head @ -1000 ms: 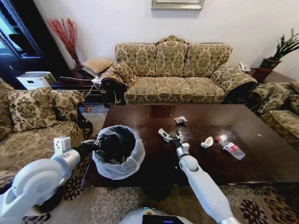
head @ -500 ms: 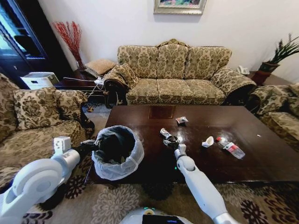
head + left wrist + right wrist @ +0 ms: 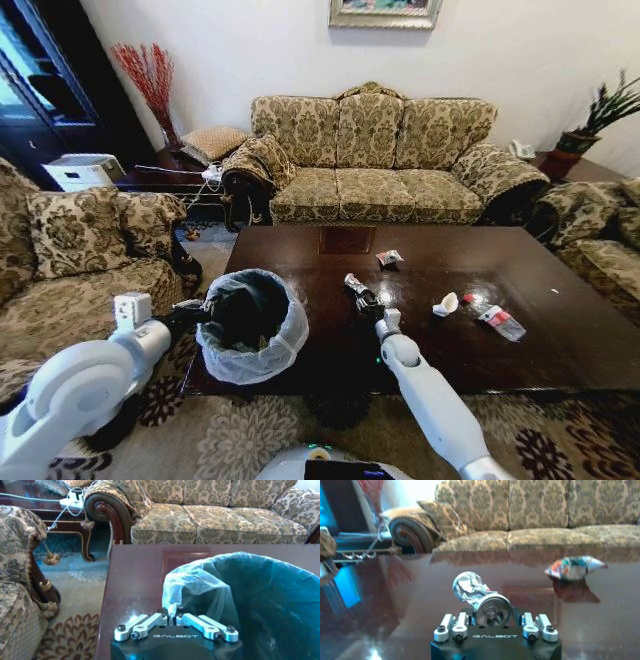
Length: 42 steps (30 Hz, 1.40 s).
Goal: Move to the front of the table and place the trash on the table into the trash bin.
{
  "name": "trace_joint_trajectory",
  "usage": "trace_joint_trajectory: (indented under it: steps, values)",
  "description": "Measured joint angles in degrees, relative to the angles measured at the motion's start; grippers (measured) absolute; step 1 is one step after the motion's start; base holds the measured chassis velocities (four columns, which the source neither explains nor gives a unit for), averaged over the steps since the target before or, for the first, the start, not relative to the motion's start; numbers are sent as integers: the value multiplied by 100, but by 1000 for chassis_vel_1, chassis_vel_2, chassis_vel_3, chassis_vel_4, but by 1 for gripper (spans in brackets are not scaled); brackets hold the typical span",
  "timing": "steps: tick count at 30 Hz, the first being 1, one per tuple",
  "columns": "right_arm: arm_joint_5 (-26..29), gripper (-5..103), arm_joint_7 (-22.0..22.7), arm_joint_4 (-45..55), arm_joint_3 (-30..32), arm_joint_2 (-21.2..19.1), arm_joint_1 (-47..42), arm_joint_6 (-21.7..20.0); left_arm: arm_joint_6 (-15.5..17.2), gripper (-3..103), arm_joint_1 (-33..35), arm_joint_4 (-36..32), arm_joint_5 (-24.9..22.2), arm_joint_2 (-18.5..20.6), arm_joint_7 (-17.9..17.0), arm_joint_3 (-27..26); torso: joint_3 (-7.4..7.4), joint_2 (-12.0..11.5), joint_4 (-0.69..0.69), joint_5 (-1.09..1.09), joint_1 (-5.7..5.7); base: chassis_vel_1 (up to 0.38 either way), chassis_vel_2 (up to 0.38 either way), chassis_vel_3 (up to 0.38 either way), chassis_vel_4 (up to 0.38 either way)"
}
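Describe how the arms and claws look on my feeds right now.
Both arms are smooth, rounded, glossy white shells. The left claw and right claw each have a black base printed GALBOT in pale letters, with silver metal finger links and dark screws. No loose cables show.

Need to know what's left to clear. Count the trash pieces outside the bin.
4. A crushed silver can in the right hand; a small wrapper toward the table's far edge; a white cup; and a bottle beside it. Smaller scraps may escape view.
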Motion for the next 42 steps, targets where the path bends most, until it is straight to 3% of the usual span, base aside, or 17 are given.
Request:
trace_joint_trajectory:
  steps: [4, 7, 8, 10, 16, 19, 26, 32, 35, 37, 41, 42]
  values:
    - [39, 44, -63, 489, 12, -70, -144, 256, -2, 3, 9, 36, -4, 47, 1, -25, 0, 0, 0, -1, 0, 0, 0, 0, 0]
    - [53, 44, -346, 1594, -28, -264, -342, 804, -17, 3, -2, 196, -72, 177, -19, -31, 0, 0, 0, -1, 0, 0, 0, 0, 0]
    - [53, 44, -346, 1594, -28, -264, -342, 804, -17, 3, -2, 196, -72, 177, -19, -31, 0, 0, 0, -1, 0, 0, 0, 0, 0]
    - [193, 44, -526, 2526, -157, -431, -411, 916, -41, 3, -42, 313, -130, 282, -40, -32, 0, 0, 0, -1, 0, 0, 0, 0, 0]
    - [467, 44, -836, 4019, -622, -723, -526, 781, -65, 3, -72, 387, -180, 353, -59, -32, -1, 1, 0, -2, 0, 0, 0, 0, 0]
    - [490, 44, -906, 4570, -1201, -861, -608, 596, -65, 3, -53, 298, -181, 318, -63, -33, -1, 1, 0, -1, -1, 0, 0, 0, 0]
    - [28, 44, -1000, 4440, -1993, -867, -656, 554, -56, 3, -13, 124, -177, 282, -64, -72, 0, 0, 0, -1, 0, 0, 0, 0, 0]
    - [-148, 41, -1133, 4332, -2111, -873, -723, 652, -45, 3, 22, 101, -160, 232, -67, -113, -1, 0, 0, 0, -1, 0, 0, 0, 0]
    - [-180, 56, -1158, 4296, -2100, -864, -731, 669, -42, 3, 7, 103, -157, 227, -67, -105, 0, 0, 0, -1, 0, 0, 0, 0, 0]
    - [-189, 56, -1165, 4287, -2091, -863, -731, 678, -42, 3, 4, 105, -156, 228, -67, -104, 0, 0, 0, -1, 0, 0, 0, 0, 0]
    - [-195, 78, -1180, 4275, -2045, -852, -761, 739, -42, 3, 4, 112, -155, 229, -67, -105, 0, 0, 0, -1, 0, 0, 0, 0, 0]
    - [-195, 78, -1180, 4275, -2045, -852, -761, 739, -42, 3, 4, 112, -155, 229, -67, -105, 0, 0, 0, -1, 0, 0, 0, 0, 0]
